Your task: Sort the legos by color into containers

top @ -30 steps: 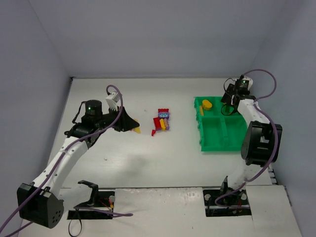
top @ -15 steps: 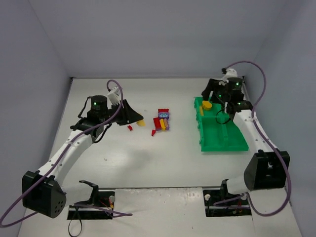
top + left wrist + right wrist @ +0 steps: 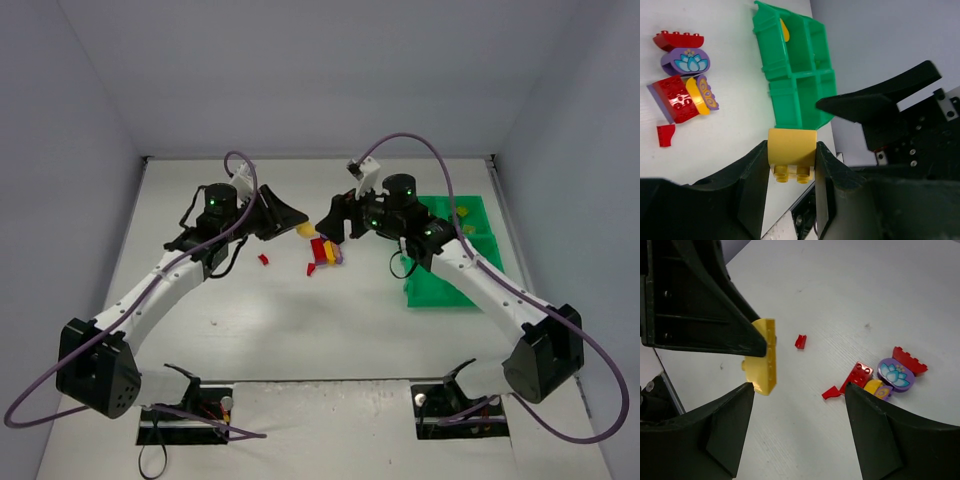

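Left fingers [image 3: 752, 185] clamped a yellow brick [image 3: 791, 146] above the worktop [image 3: 715, 140]; right fingers [image 3: 877, 435] gaped empty, facing it.

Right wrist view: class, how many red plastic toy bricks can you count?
4. One small red piece lies alone; a studded red block lies beside the purple flower brick, a red arch on its other side; a red wedge sits by the block. More may be hidden.
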{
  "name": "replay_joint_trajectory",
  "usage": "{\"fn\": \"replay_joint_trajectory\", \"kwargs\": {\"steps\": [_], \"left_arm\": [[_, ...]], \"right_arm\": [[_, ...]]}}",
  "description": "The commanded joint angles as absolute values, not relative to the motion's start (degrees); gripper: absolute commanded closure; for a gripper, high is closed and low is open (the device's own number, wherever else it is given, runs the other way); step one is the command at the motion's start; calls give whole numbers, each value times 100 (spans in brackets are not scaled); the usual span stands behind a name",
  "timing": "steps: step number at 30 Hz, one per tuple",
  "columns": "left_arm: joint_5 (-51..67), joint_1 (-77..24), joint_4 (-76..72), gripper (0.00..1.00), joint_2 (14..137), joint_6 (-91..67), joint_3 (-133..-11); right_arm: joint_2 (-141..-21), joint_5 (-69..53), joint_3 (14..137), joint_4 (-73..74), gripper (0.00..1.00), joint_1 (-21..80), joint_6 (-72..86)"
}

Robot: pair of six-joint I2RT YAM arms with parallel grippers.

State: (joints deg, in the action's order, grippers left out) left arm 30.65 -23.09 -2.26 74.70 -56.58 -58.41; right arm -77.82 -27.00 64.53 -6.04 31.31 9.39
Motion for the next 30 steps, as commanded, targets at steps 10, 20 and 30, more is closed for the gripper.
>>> {"fn": "replay_joint_trajectory", "kwargs": {"steps": [10, 20, 30], "left_arm": [[2830, -2470, -861, 100, 7471, -6073, -6302], [2918, -2566, -923, 100, 7427, -6144, -6231], [1778, -2496, 420, 37, 6900, -5310, -6135]], "right_arm": [[-8235, -2532, 7093, -1169, 36, 3867, 747], [-8288, -2180, 7102, -1187, 93, 3937, 633], [-8121, -1214, 6786, -818, 100, 3360, 518]]}}
